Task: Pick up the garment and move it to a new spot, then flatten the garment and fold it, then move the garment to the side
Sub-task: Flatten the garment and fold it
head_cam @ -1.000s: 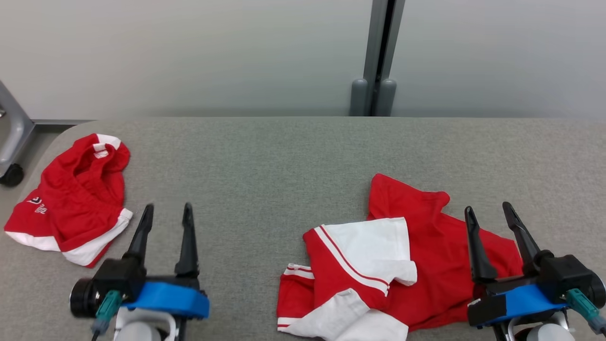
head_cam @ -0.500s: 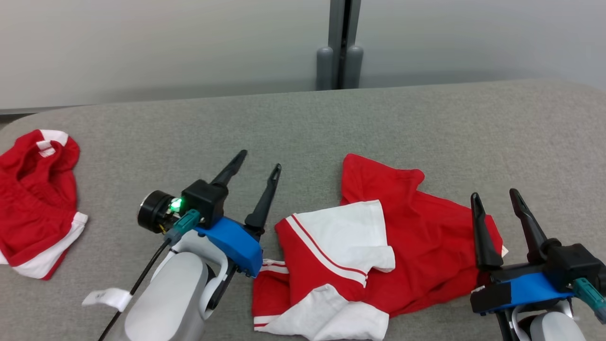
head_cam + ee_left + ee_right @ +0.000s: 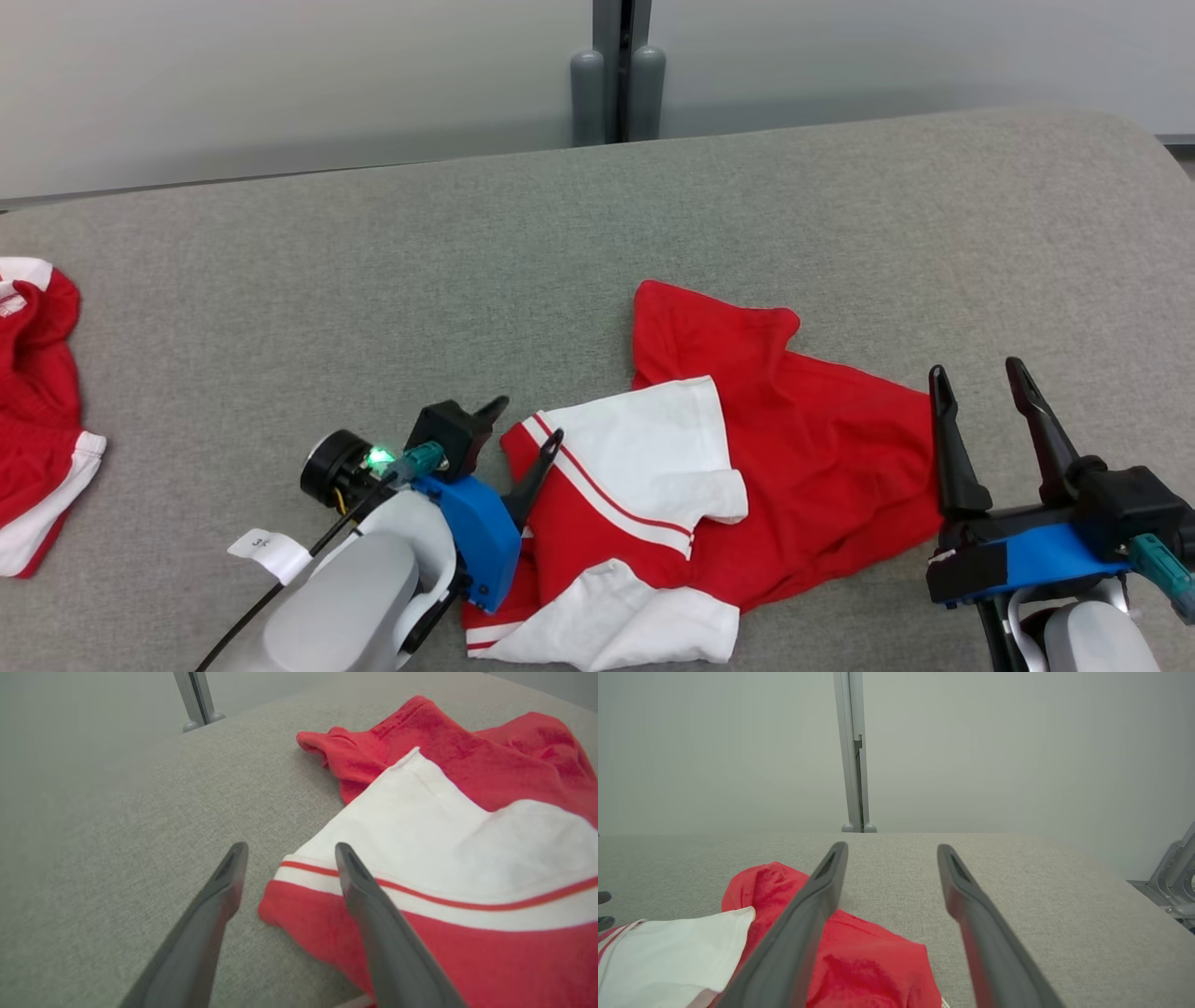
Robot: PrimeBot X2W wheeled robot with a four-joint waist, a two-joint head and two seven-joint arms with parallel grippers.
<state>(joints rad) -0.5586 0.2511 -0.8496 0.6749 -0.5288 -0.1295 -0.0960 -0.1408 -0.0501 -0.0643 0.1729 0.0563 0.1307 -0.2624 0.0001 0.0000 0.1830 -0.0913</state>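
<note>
The left gripper [image 3: 527,420] was wide open and held nothing. It sat low at the left corner of the red and white shirt [image 3: 803,467], with one finger over the cloth and the other over the bare grey table [image 3: 373,280]. I could not tell if it touched the cloth. The right gripper [image 3: 976,369] was wide open and empty too, just by the shirt's right edge. The shirt lay crumpled near the front of the table, with a white part flopped over the red part. It looked soft, light and floppy, so it would likely sag and bunch up when lifted. I think the best places to pinch were the striped corner by the left gripper and the red edge by the right one. Another red and white garment [image 3: 33,411] lay well apart at the far left, out of the way. A grey post [image 3: 616,75] stood behind the table.
</note>
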